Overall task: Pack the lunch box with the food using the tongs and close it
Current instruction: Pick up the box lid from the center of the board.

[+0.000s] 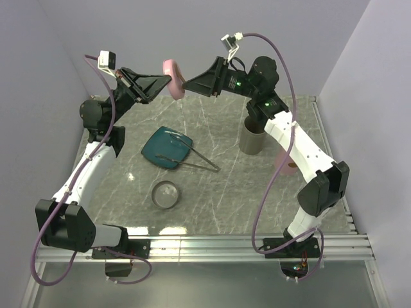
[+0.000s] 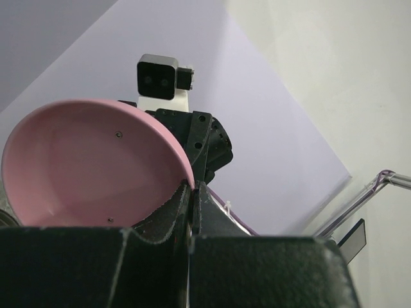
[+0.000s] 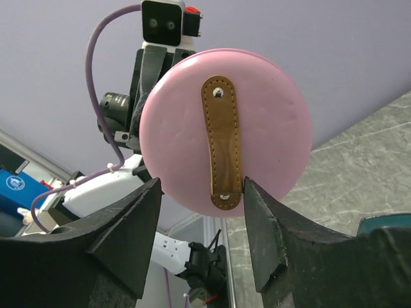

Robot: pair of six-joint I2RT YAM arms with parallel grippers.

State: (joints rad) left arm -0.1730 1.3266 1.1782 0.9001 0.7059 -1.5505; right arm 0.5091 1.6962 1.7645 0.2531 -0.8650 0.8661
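1. Round pink lid (image 1: 172,77) (image 2: 90,167) (image 3: 270,128) with a brown leather strap (image 3: 221,141) is up in the air, above and behind the teal square plate (image 1: 166,146).
2. Left claw (image 1: 167,82) (image 2: 192,192) is clamped tight on the lid's rim.
3. Right claw (image 1: 186,83) (image 3: 200,186) faces it from the other side, jaws apart, straddling the strap's lower end without pinching it.
4. Thin silver metal tongs (image 1: 199,163) lie partly on that plate's near edge, poking out to its right onto the grey marble surface (image 1: 225,199).
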